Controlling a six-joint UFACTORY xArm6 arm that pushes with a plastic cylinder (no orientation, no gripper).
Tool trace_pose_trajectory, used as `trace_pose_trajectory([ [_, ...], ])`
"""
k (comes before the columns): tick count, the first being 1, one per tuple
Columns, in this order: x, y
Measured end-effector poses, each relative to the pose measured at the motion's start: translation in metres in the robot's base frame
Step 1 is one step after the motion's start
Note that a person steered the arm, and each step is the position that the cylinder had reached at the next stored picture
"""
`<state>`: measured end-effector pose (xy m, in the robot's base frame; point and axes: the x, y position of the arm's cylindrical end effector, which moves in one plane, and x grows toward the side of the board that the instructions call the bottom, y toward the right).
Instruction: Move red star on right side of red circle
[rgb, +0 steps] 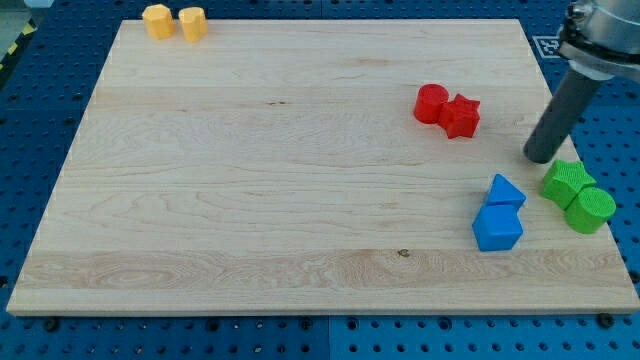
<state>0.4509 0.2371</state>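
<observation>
The red circle (432, 103) sits in the upper right part of the wooden board (250, 180). The red star (461, 116) touches it on its right, slightly lower in the view. My tip (541, 156) is on the board to the right of and below the red star, well apart from it, and just above the green star.
A green star (566, 182) and a green cylinder (590, 209) lie at the right edge. A blue triangle (506, 190) and a blue cube (497, 227) lie to their left. Two yellow blocks (158, 20) (193, 22) sit at the top left.
</observation>
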Motion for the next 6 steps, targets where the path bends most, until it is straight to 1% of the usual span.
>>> trace_pose_trajectory([
  [2, -0.008, -0.033],
  [4, -0.032, -0.078],
  [5, -0.055, -0.086],
  [6, -0.061, -0.072],
])
